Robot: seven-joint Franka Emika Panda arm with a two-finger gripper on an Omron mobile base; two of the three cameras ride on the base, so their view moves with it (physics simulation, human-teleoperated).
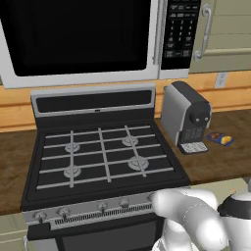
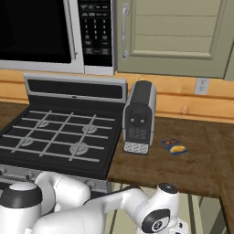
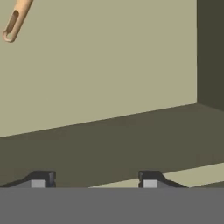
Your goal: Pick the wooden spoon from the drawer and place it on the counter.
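Observation:
In the hand view I look down into the drawer [image 3: 109, 57], with its pale beige-green floor and a darker wall at the right. The wooden spoon [image 3: 13, 24] shows as the end of a tan handle with a slot in it, at the top left corner; its head is out of frame. My gripper [image 3: 94, 181] is open, its two dark fingertips [image 3: 39, 180] spread wide at the bottom, well away from the spoon and holding nothing. The dark wood-grain counter [image 1: 215, 162] [image 2: 192, 169] runs right of the stove, and my arm reaches down below its front edge.
A grey coffee machine [image 1: 186, 117] [image 2: 138, 119] stands on the counter beside the black gas stove [image 1: 103, 157] [image 2: 55, 132]. A flat blue-and-yellow packet [image 1: 220, 138] [image 2: 174, 146] lies to its right. A microwave [image 1: 78, 39] and a beige cabinet door [image 2: 173, 36] hang above.

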